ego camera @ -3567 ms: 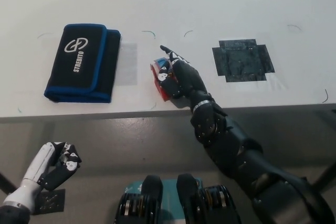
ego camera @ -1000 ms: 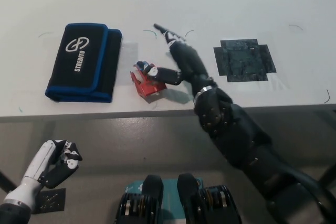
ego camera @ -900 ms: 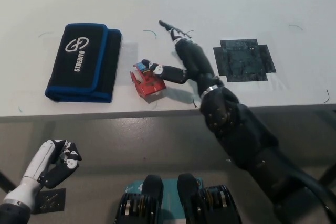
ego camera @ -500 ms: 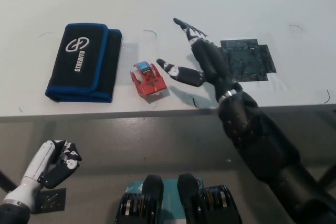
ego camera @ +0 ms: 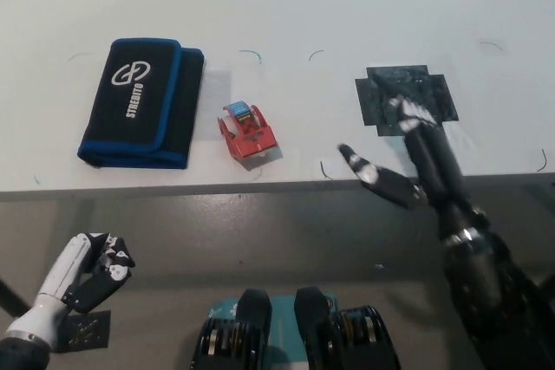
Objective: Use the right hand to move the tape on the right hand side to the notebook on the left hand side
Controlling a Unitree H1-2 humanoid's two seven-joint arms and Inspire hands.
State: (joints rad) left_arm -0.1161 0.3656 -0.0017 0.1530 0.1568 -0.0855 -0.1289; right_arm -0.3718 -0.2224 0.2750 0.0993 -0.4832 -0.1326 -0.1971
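Over by the near edge of the white tabletop [ego camera: 347, 6], the black right hand [ego camera: 414, 166] hangs with its fingers [ego camera: 364, 171] spread wide, holding nothing. Well off to the left of those fingers sits the red tape [ego camera: 249, 131], alone on the tabletop with bare surface around it. Further left, just beside the tape, lies the black notebook [ego camera: 143, 101] with blue trim. A dark patch [ego camera: 403, 98] sits right behind the hand. White left hand [ego camera: 87, 270] rests low, below the tabletop edge, fingers curled on nothing.
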